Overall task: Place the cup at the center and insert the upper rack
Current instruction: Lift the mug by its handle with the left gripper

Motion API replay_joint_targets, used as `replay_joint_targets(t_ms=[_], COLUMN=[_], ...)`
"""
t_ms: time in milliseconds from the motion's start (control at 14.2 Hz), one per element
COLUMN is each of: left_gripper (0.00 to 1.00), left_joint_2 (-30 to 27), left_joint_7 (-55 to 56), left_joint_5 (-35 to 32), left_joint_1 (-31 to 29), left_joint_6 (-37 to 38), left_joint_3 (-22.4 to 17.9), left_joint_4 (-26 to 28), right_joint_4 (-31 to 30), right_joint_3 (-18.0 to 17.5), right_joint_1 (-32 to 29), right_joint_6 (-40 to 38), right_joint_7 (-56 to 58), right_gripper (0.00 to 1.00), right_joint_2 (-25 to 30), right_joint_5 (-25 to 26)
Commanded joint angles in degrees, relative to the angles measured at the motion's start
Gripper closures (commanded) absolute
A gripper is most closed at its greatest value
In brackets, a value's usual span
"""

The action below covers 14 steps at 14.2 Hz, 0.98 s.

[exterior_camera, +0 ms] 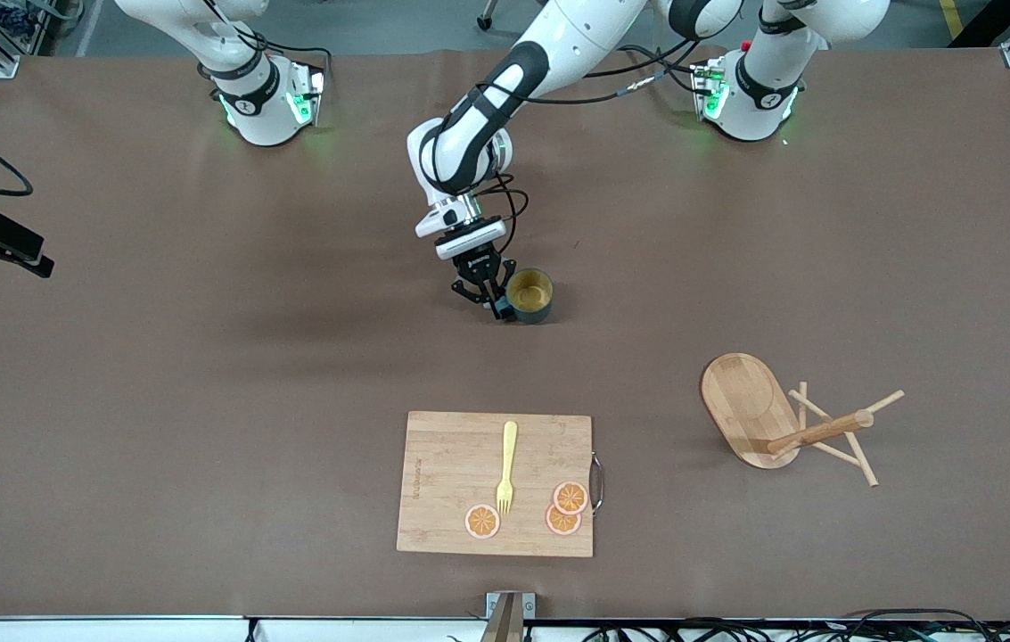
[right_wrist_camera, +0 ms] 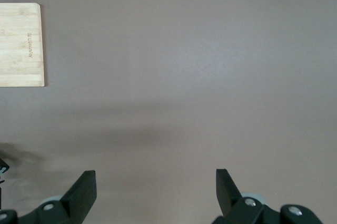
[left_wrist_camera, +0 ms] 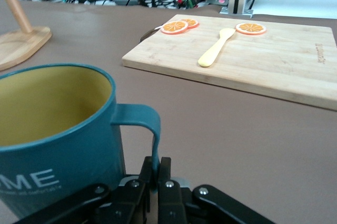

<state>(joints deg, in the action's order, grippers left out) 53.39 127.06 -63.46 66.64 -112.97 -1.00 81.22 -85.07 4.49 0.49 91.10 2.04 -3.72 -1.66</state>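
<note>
Lettering "ME" marks cup (left_wrist_camera: 52,134), handle pinched by left tool (left_wrist_camera: 156,174).

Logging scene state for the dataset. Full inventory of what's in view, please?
cup: 1, dark teal with mustard-yellow inside, on the table near its middle, handle pinched by the left end effector.
upper rack: 1, light wood, standing upright on its base toward the left arm's end of the table.
cutting board: 1, bamboo, nearer the front camera than the cup.
fork: 1, yellow, on the cutting board.
orange slices: 3, orange, on the cutting board beside the fork.
table: 1, brown.
left end effector: 1, black, shut on the cup's handle.
right end effector: 1, black, open above bare table; this arm waits.
</note>
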Motion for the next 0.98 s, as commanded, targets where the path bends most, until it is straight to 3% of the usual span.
replay_joint_targets(t_ms=[0, 281, 632, 913], left_gripper=[1.00, 1.00, 1.00, 1.00], left_joint_2=[-2.59, -7.59, -15.50, -20.77], left_joint_7=[-2.69, -2.69, -2.86, -5.94], left_joint_5=[5.69, 12.02, 25.11, 40.40], left_joint_1=[-1.95, -5.02, -9.68, -14.51], left_joint_6=[-2.06, -5.06, -8.75, -10.42], left_joint_3=[0.38, 0.56, 0.47, 0.38], left_joint_4=[-2.20, -3.08, -3.00, -2.91], right_joint_4=[-2.12, -2.12, -3.43, -3.88], right_joint_3=[-0.19, -0.28, -0.10, -0.10], right_joint_1=[-0.58, -0.58, -0.49, -0.05], right_joint_6=[0.57, 0.57, 1.44, 1.01], right_joint_7=[0.86, 0.95, 1.39, 1.39], right_gripper=[0.00, 0.00, 0.00, 0.00], right_joint_2=[1.78, 1.87, 1.78, 2.40], right_joint_5=[0.16, 0.08, -0.01, 0.08])
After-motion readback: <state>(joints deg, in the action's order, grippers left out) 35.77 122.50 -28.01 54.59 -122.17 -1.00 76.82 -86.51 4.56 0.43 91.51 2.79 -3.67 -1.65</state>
